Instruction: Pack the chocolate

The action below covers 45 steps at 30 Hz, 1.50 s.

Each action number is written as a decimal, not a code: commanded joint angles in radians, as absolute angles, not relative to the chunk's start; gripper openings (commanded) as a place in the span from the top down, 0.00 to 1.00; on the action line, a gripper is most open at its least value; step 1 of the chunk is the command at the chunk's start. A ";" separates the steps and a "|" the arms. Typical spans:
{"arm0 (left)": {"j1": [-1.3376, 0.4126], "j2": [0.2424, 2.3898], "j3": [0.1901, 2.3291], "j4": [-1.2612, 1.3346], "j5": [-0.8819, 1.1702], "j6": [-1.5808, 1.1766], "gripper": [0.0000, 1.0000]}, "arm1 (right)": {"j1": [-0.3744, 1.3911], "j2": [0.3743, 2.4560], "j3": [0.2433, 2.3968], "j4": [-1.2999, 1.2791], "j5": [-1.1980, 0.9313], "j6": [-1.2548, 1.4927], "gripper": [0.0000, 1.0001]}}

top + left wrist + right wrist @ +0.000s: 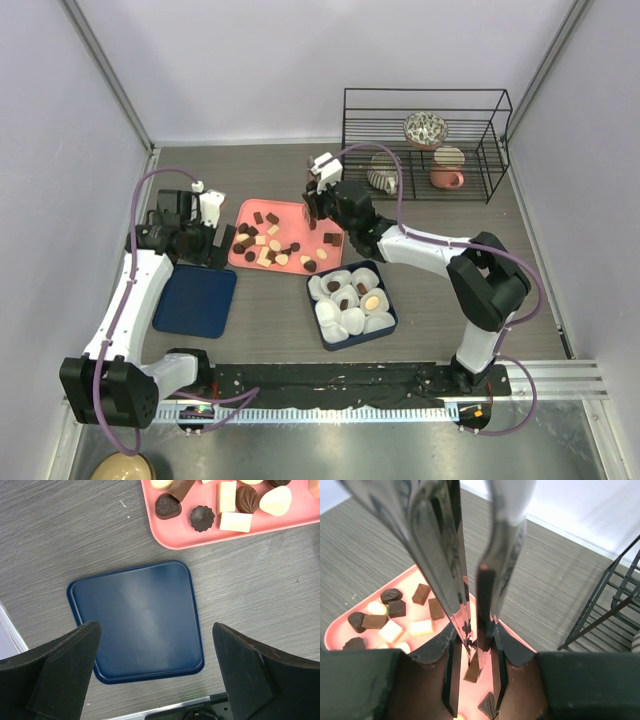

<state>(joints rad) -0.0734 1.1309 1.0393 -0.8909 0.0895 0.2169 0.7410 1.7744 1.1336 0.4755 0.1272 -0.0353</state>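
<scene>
Blurred metal tongs run off the right wrist view at 12 o'clock, partly hiding a brown chocolate; the left wrist view crops the pink tray at 1 o'clock.

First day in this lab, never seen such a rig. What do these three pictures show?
Two robot arms stand bolted to a table. The wide picture looks down from above; the other two come from cameras on each wrist. On the table lie a pink tray with loose chocolates, a blue box of white paper cups, some filled, and a dark blue tray. The left gripper hangs open above that blue tray, holding nothing. The right gripper is shut on metal tongs over the pink tray; whether they pinch a piece is unclear.
</scene>
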 commanded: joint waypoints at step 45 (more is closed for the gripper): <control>-0.071 1.111 1.071 -0.896 0.115 0.221 0.00 | 0.739 1.605 1.108 0.448 0.023 -0.034 0.83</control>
<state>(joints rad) -0.0734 1.1080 1.0393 -0.8921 0.0952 0.2180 0.7212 1.7741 1.0988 0.4191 0.0460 -0.0174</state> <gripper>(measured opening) 0.996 0.285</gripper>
